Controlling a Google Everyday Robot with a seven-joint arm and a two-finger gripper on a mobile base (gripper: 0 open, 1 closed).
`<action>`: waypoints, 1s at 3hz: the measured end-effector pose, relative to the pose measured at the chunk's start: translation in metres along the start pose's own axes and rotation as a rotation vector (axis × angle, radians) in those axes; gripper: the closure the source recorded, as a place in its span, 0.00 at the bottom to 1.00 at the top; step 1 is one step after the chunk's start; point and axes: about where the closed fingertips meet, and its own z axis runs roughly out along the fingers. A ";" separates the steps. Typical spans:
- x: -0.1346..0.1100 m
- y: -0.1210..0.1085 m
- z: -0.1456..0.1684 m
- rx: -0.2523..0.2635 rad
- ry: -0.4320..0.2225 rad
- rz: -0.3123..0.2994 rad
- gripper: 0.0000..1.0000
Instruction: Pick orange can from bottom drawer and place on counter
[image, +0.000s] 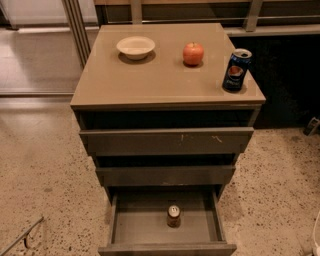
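Note:
The orange can (173, 215) stands upright in the middle of the open bottom drawer (131, 228), which is pulled out toward me. Its silvery top faces up. The two upper drawers are only slightly ajar. The tan counter (150, 75) tops the cabinet. My gripper is not in view; only a pale sliver (316, 235) shows at the bottom right edge, and I cannot tell what it is.
On the counter stand a white bowl (135, 47) at the back left, a red apple (193, 53) at the back middle and a dark-blue Pepsi can (236, 70) near the right edge. A thin grey metal bar (21, 238) lies on the speckled floor at the lower left.

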 end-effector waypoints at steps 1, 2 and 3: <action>0.019 0.010 0.022 -0.002 0.158 0.026 0.00; 0.039 0.027 0.033 -0.060 0.251 0.087 0.00; 0.039 0.027 0.033 -0.060 0.251 0.087 0.00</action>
